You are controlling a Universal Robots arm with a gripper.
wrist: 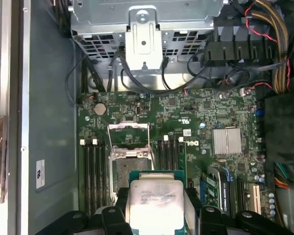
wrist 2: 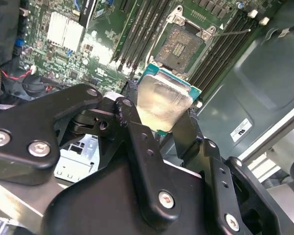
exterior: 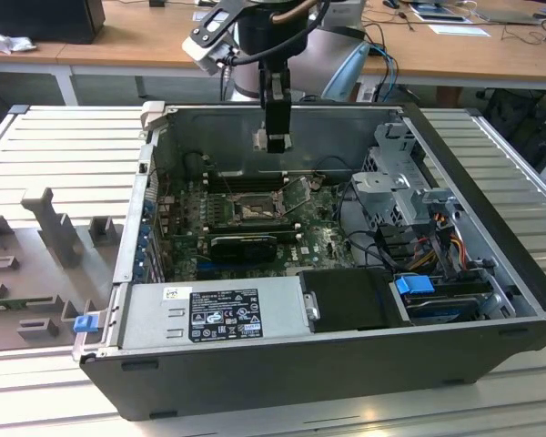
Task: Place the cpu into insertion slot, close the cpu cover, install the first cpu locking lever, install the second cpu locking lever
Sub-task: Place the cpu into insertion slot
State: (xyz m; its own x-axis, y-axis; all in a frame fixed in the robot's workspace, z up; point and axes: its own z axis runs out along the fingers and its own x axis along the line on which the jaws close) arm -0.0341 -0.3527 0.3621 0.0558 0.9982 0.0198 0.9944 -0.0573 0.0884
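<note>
My gripper [exterior: 275,146] hangs inside the open computer case, above the motherboard, shut on the cpu [exterior: 273,140]. In both wrist views the cpu [wrist 2: 164,105] [wrist: 154,200] is a silver-faced square chip with a green rim, clamped by its edges between the black fingers [wrist 2: 132,115]. The insertion slot [wrist: 127,169] [wrist 2: 179,46] [exterior: 255,211] lies open below, its contact field bare. The cpu cover [wrist: 129,134] [exterior: 297,191] stands flipped up at one side of the slot. A thin metal locking lever [wrist 2: 232,32] sticks out beside the socket. The cpu is apart from the slot, held above it.
Long black memory slots [wrist: 95,171] flank the socket. A black card [exterior: 244,244] lies on the board. A metal drive cage [exterior: 396,187] with cables fills the exterior view's right. The power supply [exterior: 214,314] lines the near wall. A silver heatsink [wrist: 227,141] sits on the board.
</note>
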